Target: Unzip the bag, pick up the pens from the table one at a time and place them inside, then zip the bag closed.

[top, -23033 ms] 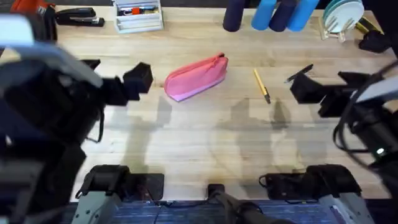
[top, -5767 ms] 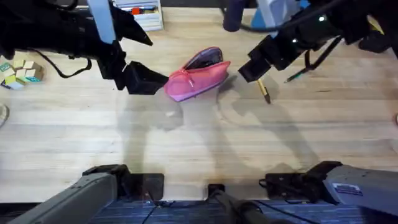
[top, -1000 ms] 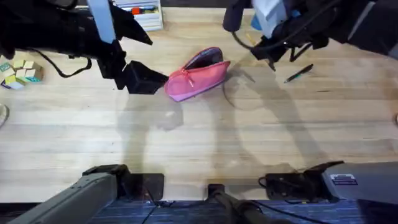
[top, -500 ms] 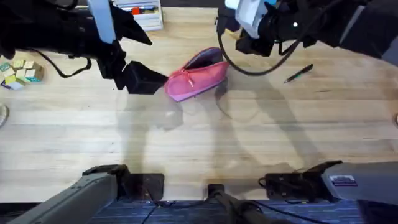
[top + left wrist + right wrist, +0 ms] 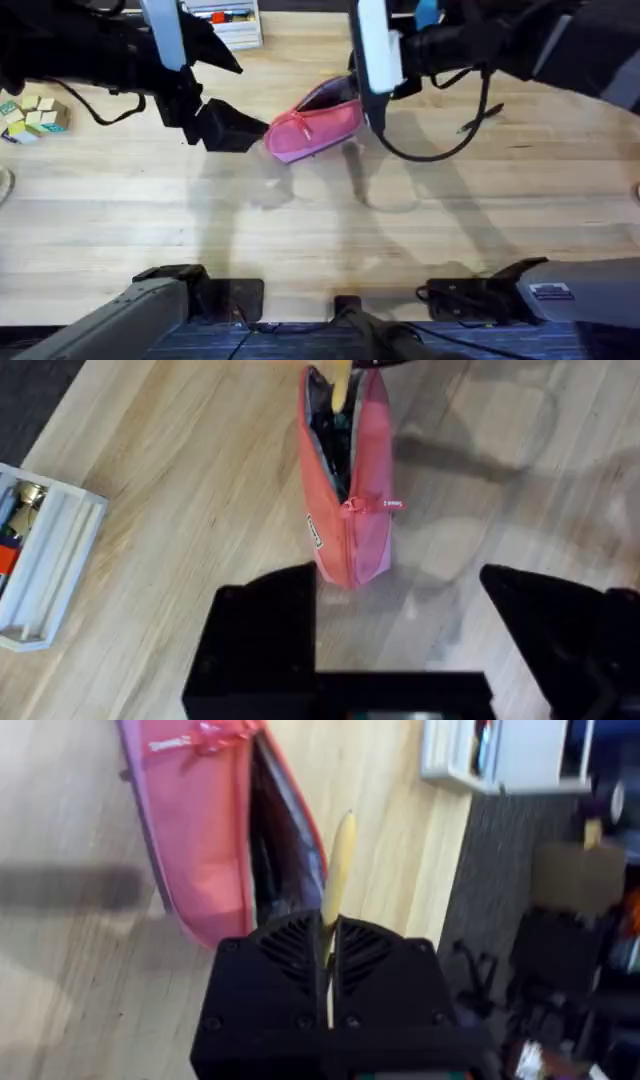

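Observation:
The pink bag (image 5: 315, 125) lies on the table (image 5: 320, 230) with its zipper drawn back and its dark lining showing at the far end (image 5: 325, 420). My right gripper (image 5: 372, 108) hangs over that open end, shut on the yellow-tan pen (image 5: 338, 870), whose tip points at the opening beside the bag (image 5: 200, 830). The same pen (image 5: 340, 380) shows at the bag's mouth in the left wrist view. My left gripper (image 5: 252, 100) stands open at the bag's closed end (image 5: 350, 565), its fingers not touching it. The dark pen (image 5: 480, 118) lies on the table right of the bag.
A white organiser tray (image 5: 225, 25) stands at the back, also seen as the tray (image 5: 40, 560) beside my left gripper. Small wooden blocks (image 5: 30, 115) lie at the left edge. The near half of the table is bare wood.
The bag has been unzipped. My right gripper lifted the yellow-tan pen off the table and carried it left to the bag's open end. The left arm has moved too.

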Controlling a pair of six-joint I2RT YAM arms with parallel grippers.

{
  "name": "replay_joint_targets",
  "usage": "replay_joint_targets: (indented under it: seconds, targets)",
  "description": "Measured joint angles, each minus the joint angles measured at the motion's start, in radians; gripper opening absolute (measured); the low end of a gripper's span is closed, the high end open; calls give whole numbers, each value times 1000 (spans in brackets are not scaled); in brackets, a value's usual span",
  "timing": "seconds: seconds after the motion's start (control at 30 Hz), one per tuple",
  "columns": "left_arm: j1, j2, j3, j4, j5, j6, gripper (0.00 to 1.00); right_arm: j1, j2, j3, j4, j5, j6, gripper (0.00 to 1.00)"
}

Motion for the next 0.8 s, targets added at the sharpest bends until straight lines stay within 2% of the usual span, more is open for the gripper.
replay_joint_targets:
  seconds: [0.33,0.8]
  targets:
    - [0,0,0,3,0,0,993,35,89,0,0,-14,-216,31]
    - [0,0,0,26,0,0,993,60,170,0,7,-14,-256,31]
